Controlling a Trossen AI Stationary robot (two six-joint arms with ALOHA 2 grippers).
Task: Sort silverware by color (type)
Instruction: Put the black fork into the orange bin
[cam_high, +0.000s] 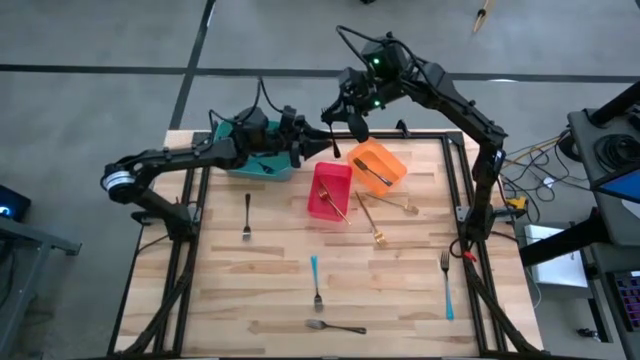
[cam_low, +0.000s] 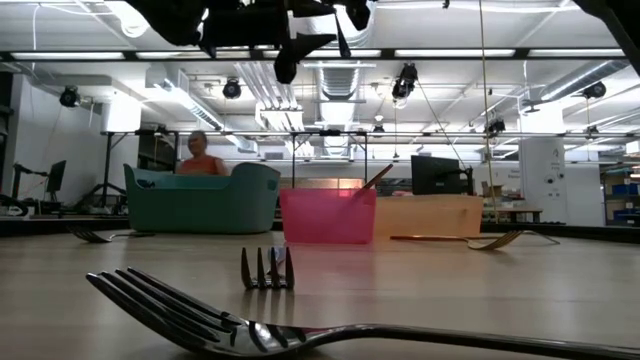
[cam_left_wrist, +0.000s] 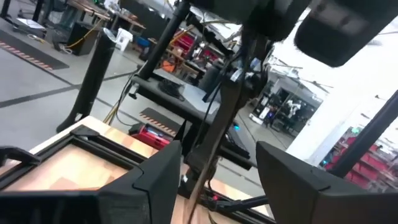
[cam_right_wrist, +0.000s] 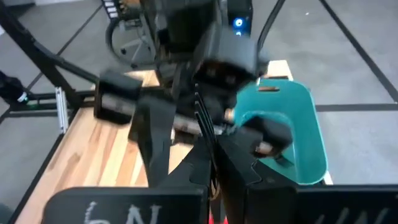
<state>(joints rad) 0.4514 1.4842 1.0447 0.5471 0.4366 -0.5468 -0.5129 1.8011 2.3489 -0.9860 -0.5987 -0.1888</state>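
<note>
The right tool (cam_right_wrist: 211, 165) is closing fully on a thin dark fork (cam_right_wrist: 202, 118), pinching it at one end so that its long axis is running crosswise to the fingers in front of the left tool. The left tool (cam_left_wrist: 217, 171) is facing it with its jaws standing partly apart, one on each side of the fork's shaft (cam_left_wrist: 211, 149), not visibly gripping it. In the high view both tools are meeting in the air at the far edge of the wooden slatted surface (cam_high: 280, 290), between the teal plastic bin (cam_high: 262, 165) and the red plastic bin (cam_high: 330, 190). The fork is appearing to pass from one arm to the other. The left arm is lying nearer the teal bin. Other forks are lying scattered on the surface.
</note>
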